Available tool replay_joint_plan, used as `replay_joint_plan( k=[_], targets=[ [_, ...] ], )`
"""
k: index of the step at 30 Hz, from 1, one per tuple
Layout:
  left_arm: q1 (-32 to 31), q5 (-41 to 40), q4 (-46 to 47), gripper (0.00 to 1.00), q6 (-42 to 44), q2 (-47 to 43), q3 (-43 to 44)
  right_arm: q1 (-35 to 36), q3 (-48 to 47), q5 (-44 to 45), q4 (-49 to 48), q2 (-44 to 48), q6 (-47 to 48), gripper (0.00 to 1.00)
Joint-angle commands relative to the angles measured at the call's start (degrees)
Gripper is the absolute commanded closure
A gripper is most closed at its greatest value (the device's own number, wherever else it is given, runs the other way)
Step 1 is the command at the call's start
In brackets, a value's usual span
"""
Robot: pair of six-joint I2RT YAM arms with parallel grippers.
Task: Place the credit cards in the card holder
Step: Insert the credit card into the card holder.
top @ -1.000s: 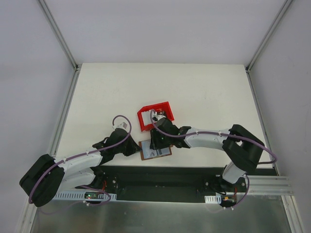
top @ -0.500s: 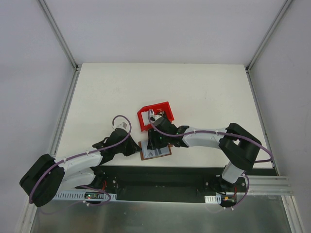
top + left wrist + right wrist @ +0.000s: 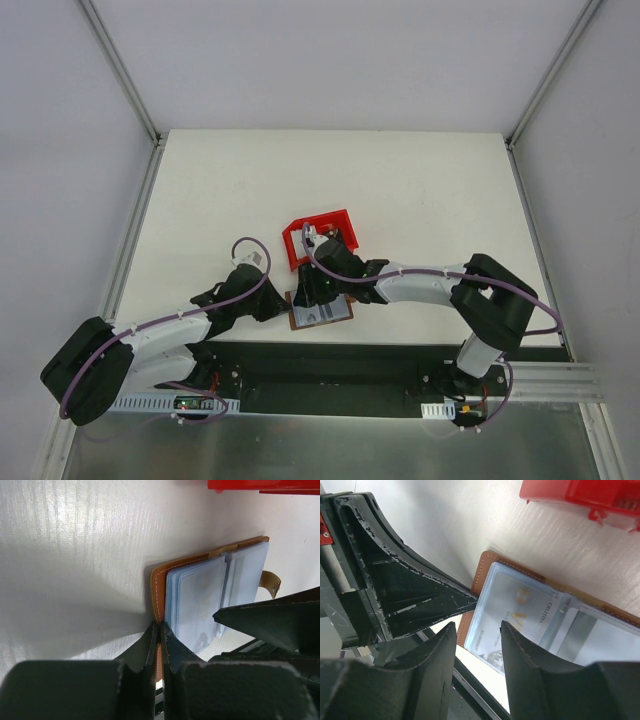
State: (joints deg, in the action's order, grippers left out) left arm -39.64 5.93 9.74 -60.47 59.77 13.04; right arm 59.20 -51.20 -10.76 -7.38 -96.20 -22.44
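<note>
Print on card (image 3: pixel 519 614) illegible

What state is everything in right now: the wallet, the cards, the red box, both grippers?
Card holder: lying open, clear sleeves facing up.
Credit card: tucked in a sleeve.
Left gripper: shut on the holder's brown cover edge.
Right gripper: open, above the sleeves.
Red bin: on the table beyond the holder; contents unclear.

Left hand (image 3: pixel 160 630) is clamped tight, right hand (image 3: pixel 478 630) sits partway open, both arms bent inward, hands close together.
</note>
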Motion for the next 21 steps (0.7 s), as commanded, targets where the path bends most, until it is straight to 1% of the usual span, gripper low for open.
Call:
replay_joint_plan(
  k=[1,5,9,12,16,21],
  targets=[
    [0.5,0.6,-1.2,1.00,1.6,0.1,0.9,0.2,0.0,3.0,0.3,2.9,0.7,0.57],
    [0.5,0.3,-1.1,1.00,1.1,-0.5,0.2,0.2,1.4,8.2,3.3,6.7,1.5,0.55],
    [0.5,0.2,-1.7,1.00,1.4,-0.8,0.5,-0.3,1.6,10.4,6.0,8.1,1.5,0.55],
    [0.5,0.3,-2.3,1.00,2.1,-1.3,0.9,-0.5,2.9,15.4,7.1,10.9,1.3,0.54],
    [0.5,0.0,-4.0,1.00,3.3,-2.8,2.2,-0.5,3.1,20.6,13.7,14.7,2.4,0.54],
    [0.5,0.4,-6.1,1.00,5.4,-3.7,4.5,-0.3,0.8,26.7,25.2,14.9,-0.5,0.52]
  ],
)
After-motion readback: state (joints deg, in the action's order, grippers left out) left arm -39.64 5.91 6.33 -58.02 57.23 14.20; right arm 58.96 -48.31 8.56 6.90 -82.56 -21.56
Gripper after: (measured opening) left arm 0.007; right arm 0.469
